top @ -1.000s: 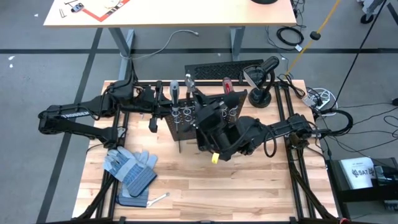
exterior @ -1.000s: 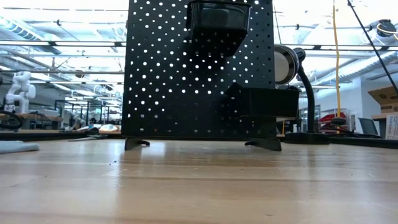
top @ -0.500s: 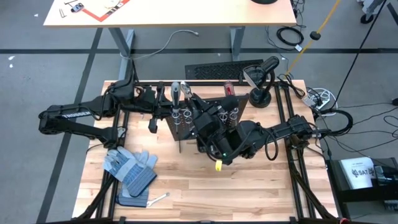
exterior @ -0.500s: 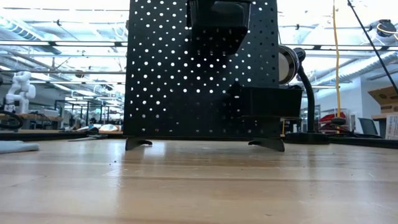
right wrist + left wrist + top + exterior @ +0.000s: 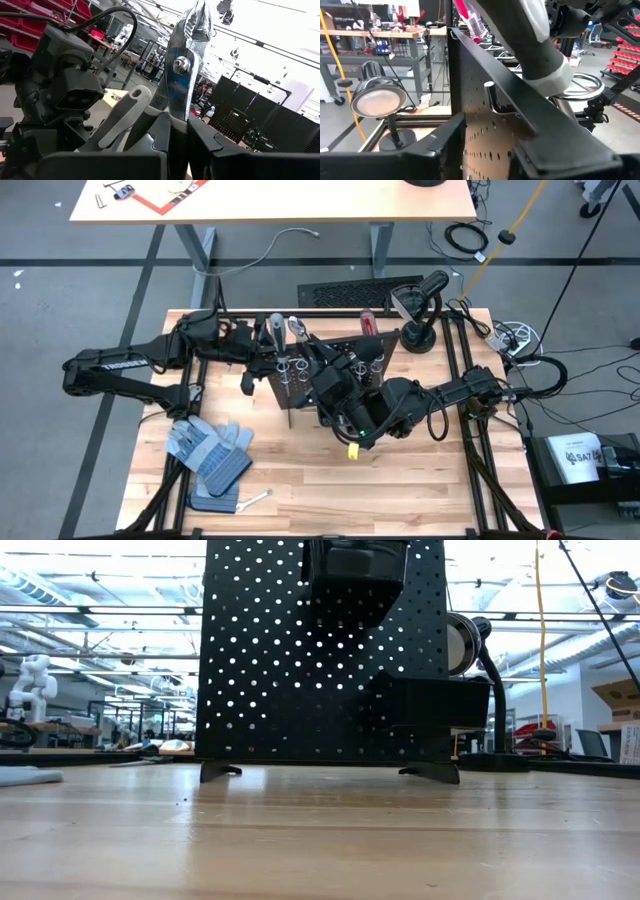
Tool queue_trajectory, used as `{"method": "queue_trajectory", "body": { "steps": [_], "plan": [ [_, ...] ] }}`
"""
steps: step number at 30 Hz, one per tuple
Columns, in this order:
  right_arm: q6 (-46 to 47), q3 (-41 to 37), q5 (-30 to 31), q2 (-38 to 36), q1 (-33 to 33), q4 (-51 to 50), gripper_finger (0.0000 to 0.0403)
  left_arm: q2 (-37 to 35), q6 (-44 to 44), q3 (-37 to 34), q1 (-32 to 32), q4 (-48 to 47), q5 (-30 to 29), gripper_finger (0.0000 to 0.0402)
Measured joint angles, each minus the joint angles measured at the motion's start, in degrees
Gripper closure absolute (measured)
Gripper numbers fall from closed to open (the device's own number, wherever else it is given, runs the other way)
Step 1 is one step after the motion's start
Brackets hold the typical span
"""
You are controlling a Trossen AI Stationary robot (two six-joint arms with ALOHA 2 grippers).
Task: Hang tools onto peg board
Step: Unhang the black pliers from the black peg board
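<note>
At twelve o'clock on the pale wooden table [image 5: 400, 480], the upright black perforated metal peg board [image 5: 320, 650] stands with its row of silver rings [image 5: 300, 366] seen from above. The left gripper [image 5: 268, 345] sits at the board's nine o'clock edge, its dark fingers [image 5: 560, 150] spread apart around that edge, with beyond them the grey-handled screwdriver [image 5: 540, 45], whose handle stands in a ring; whether they touch it I cannot tell. A red-handled screwdriver [image 5: 367, 321] stands at the board's two o'clock end. The right gripper [image 5: 310, 348] reaches in from four o'clock over the board's middle, its jaws clamped together on the handles of the black-and-silver pliers [image 5: 186, 60], whose shiny jaws point away from the wrist. At seven o'clock on the table, well apart from the board, lie blue-grey work gloves [image 5: 208, 452] with a silver wrench [image 5: 256, 500] just beside them. A black gooseneck desk lamp [image 5: 422, 310] stands at one o'clock.
</note>
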Motion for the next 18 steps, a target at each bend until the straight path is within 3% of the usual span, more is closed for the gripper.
{"method": "queue_trajectory", "body": {
  "steps": [18],
  "plan": [
    [-1.00,-0.04,1.31,0.00,0.99,-0.11,0.0379,-6.96,0.43,-0.11,-0.02,-2.99,-3.50,0.0196]
  ]
}}
